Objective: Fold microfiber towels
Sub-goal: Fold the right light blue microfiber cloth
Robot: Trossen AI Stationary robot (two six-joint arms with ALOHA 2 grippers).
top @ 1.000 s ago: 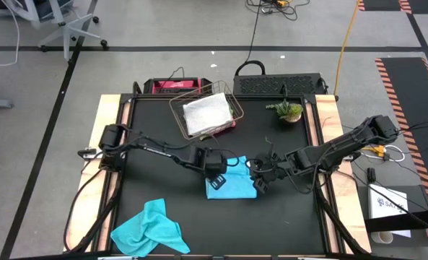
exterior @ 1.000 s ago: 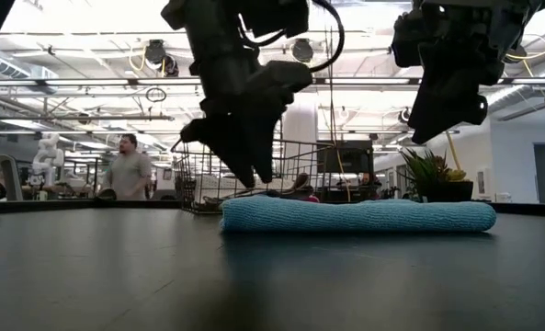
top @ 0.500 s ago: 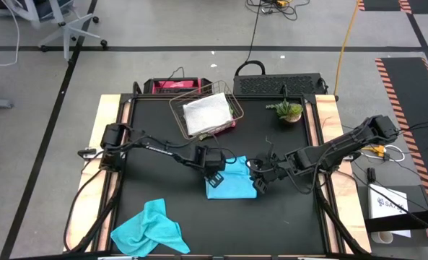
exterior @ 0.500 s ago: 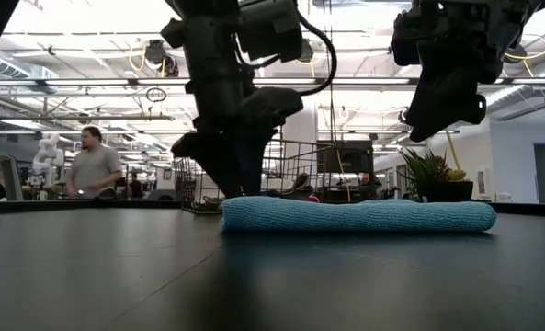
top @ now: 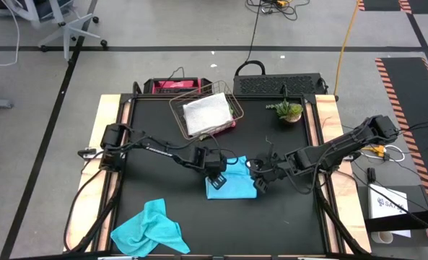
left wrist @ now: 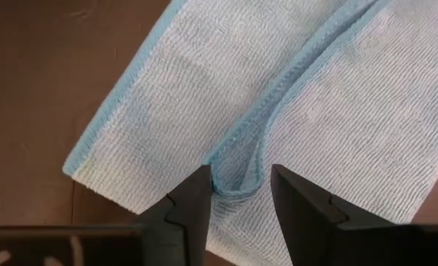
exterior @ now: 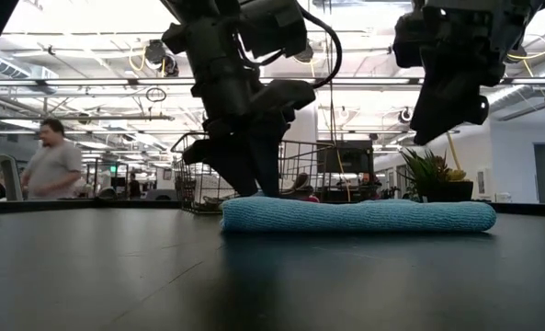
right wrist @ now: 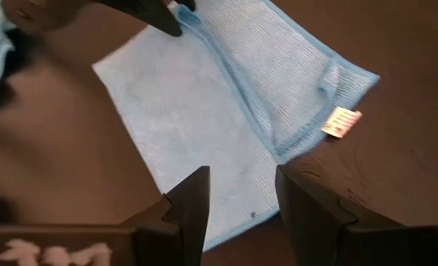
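One folded turquoise microfiber towel [top: 232, 180] is laid at the black table's [top: 156, 130] centre, its 9 o'clock hem straddled by the parted left gripper [top: 216, 177], while the unclenched right gripper [top: 261, 180] is held empty at 3 o'clock.

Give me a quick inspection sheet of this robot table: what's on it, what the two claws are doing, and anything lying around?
Surface: black table top with pale wooden side edges.
Job's things: folded turquoise towel at the centre; crumpled turquoise towel at the near left edge; light grey towel folded in the wire basket, pink cloth showing beneath it.
Clutter: small potted plant at the far right.
Grippers: left gripper down on the folded towel's left edge, open fingers straddling a raised fold; right gripper open, raised above the towel's right end, holding nothing.
Cables: orange cable and black cable on the floor beyond the table.
Surroundings: person in the room behind; office chair on the floor.
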